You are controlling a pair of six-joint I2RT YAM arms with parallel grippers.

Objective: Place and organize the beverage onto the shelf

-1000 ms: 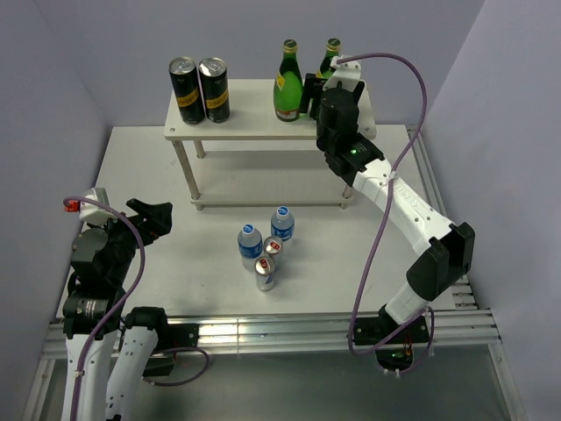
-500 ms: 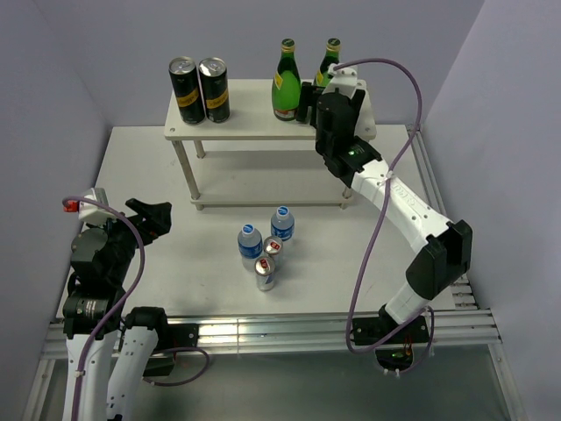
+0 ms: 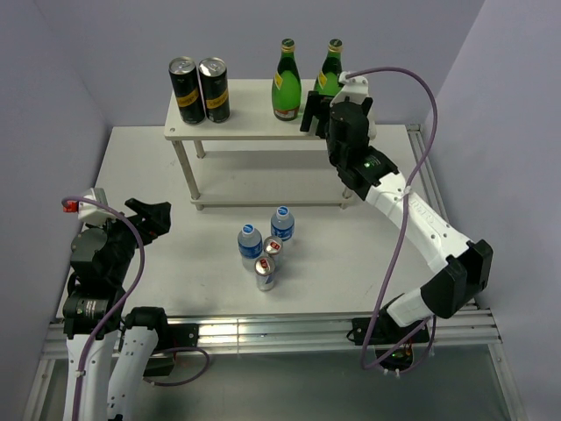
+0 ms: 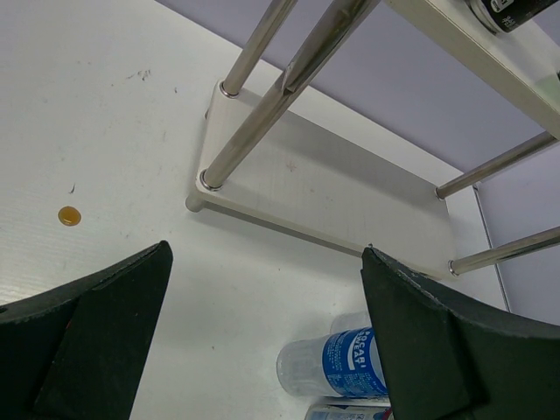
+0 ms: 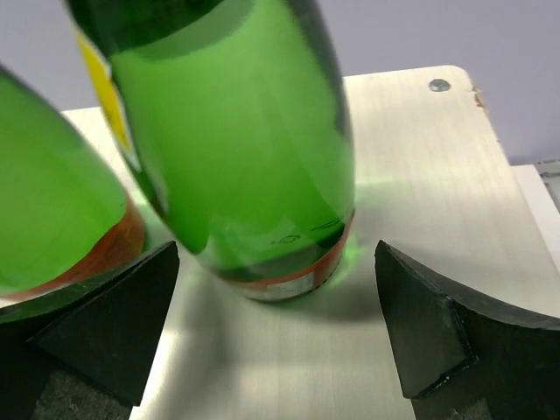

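Observation:
Two green glass bottles stand on the top board of the white shelf: one on the left and one on the right, also in the right wrist view. My right gripper is open just in front of the right bottle, jaws wide, touching nothing. Two blue-labelled water bottles and two silver cans stand on the table in front of the shelf. My left gripper is open and empty at the left; one water bottle shows between its jaws.
Two taller black cans with gold bands stand at the left end of the top board. The shelf's lower board is bare between thin metal legs. A small orange spot lies on the table. Grey walls close in on three sides.
My right gripper has drawn back, away from the right green bottle, which now stands free on the top board. The left arm has not moved.

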